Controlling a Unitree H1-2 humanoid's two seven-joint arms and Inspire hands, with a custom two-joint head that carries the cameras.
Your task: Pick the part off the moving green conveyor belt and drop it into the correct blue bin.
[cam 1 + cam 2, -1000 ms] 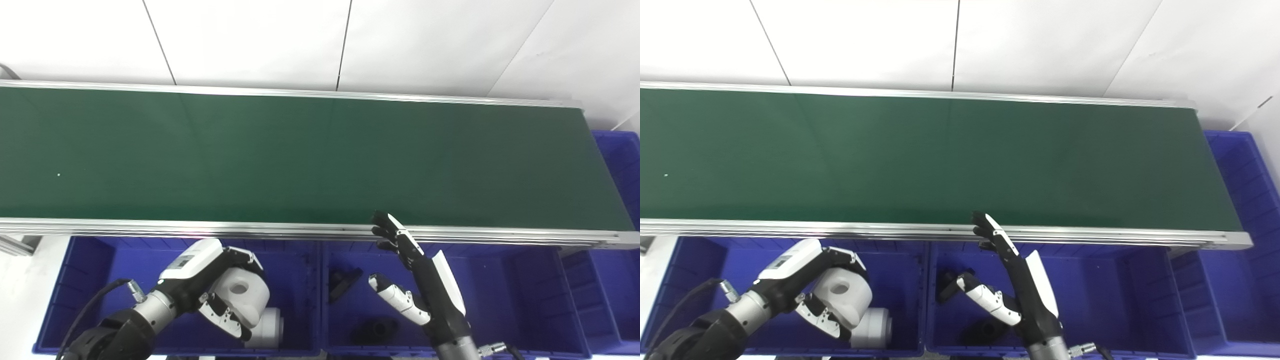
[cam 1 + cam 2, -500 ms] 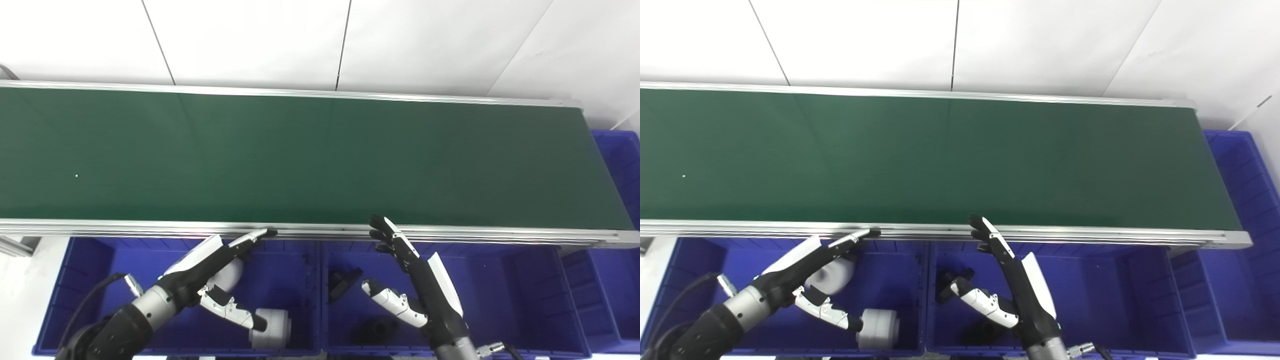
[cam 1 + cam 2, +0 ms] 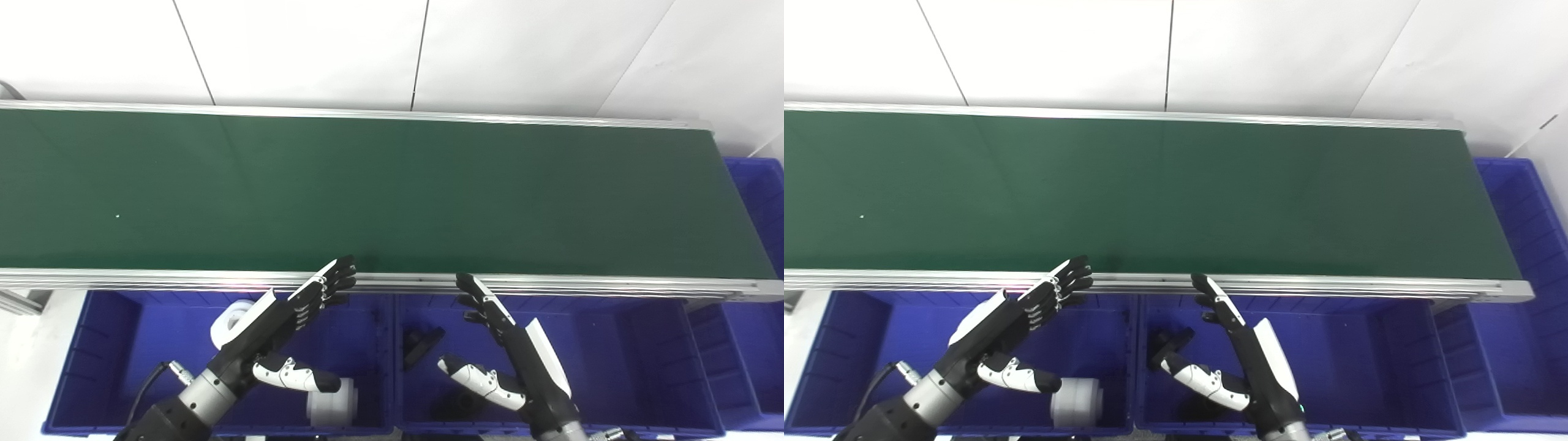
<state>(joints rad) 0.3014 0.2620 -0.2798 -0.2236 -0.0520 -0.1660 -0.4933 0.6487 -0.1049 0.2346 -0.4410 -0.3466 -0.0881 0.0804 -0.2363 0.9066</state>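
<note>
The green conveyor belt [image 3: 392, 190] carries no part. My left hand [image 3: 278, 324] is open over the left blue bin [image 3: 122, 343], with its fingertips reaching the belt's near rail. A white part with a hole [image 3: 228, 317] shows partly behind that hand inside the bin. A white cylinder [image 3: 334, 401] lies at the bin's front. My right hand [image 3: 520, 358] is open and holds nothing over the middle blue bin [image 3: 612, 361], its fingers pointing up at the rail.
Two black parts [image 3: 422, 343] [image 3: 456, 404] lie in the middle bin. Another blue bin [image 3: 759, 202] stands past the belt's right end. The silver rail [image 3: 184, 278] runs between belt and bins. White wall panels are behind.
My left hand opened and let go of the white part, which now lies in the left bin. The hand then rose toward the rail. My right hand barely moved.
</note>
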